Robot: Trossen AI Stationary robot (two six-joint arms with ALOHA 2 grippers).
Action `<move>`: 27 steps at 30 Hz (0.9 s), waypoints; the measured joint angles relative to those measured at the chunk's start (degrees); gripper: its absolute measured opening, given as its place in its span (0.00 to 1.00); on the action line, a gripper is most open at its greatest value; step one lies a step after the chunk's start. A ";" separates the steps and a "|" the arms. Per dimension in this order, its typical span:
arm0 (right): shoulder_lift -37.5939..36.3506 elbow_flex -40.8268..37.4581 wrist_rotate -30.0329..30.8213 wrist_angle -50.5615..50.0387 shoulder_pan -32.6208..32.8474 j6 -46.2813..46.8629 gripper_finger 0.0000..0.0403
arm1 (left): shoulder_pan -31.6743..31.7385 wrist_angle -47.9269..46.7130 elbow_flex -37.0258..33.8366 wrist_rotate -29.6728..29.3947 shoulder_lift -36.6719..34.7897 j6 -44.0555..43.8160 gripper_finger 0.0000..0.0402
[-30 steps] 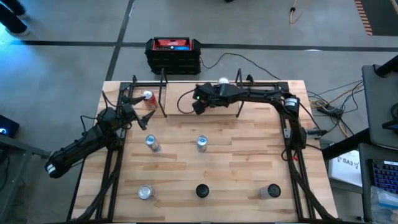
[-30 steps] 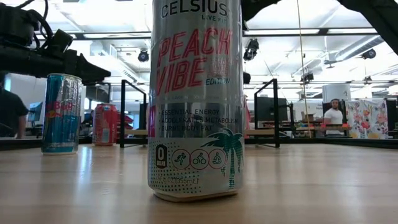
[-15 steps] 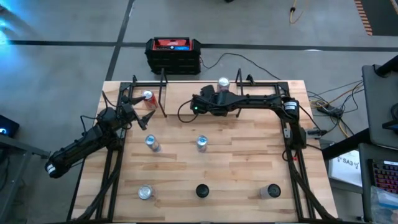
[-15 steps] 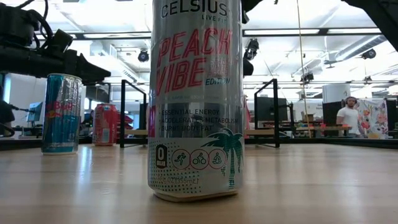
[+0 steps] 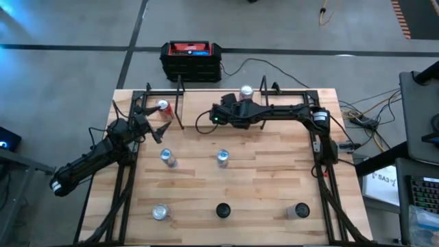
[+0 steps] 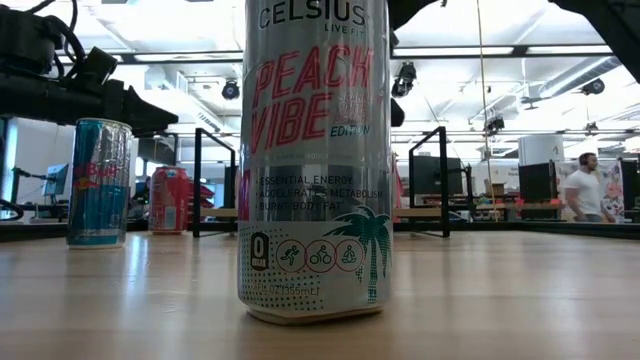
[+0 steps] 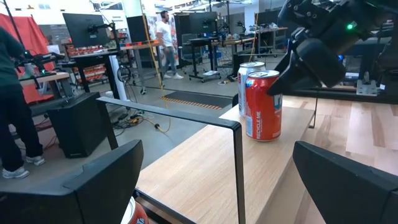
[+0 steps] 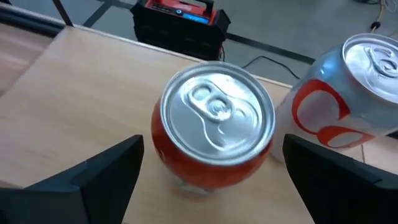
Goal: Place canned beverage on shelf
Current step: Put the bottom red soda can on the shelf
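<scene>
Canned beverage [image 8: 211, 134], orange-red, stands upright on the shelf [image 8: 74, 93], square between the fingers [image 8: 99, 174] of the right gripper [image 8: 214, 177], which hangs right over it. From the high view the can is hidden under that gripper. This looks like the let-go. The clean way out is a straight rise, fingers kept wide, because any sideways drift clips the rim. Just beside it is a white can [image 8: 348, 93], the thing most likely to get knocked. Farther off, past the shelf's edge, sits the black-and-red box [image 8: 180, 22] on the floor.

Right fingers are spread wide with daylight on both sides of the can, touching nothing. Over at the shelf's left end the left gripper [image 5: 144, 122] waits near a red can [image 5: 163, 106], fingers fully spread, holding nothing.
</scene>
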 joint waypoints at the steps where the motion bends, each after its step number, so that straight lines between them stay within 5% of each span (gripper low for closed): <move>1: -0.02 -0.22 0.05 0.28 -0.10 -0.12 0.92 | 0.02 -0.01 -0.02 0.00 0.00 -0.02 0.99; 15: -0.05 -3.30 0.26 6.31 -1.37 -1.39 0.91 | 0.02 -0.01 -0.02 0.00 0.00 -0.02 0.99; 27: -0.05 -3.30 0.25 7.12 -1.43 -3.11 0.72 | 0.02 -0.01 0.00 0.00 0.00 -0.02 0.99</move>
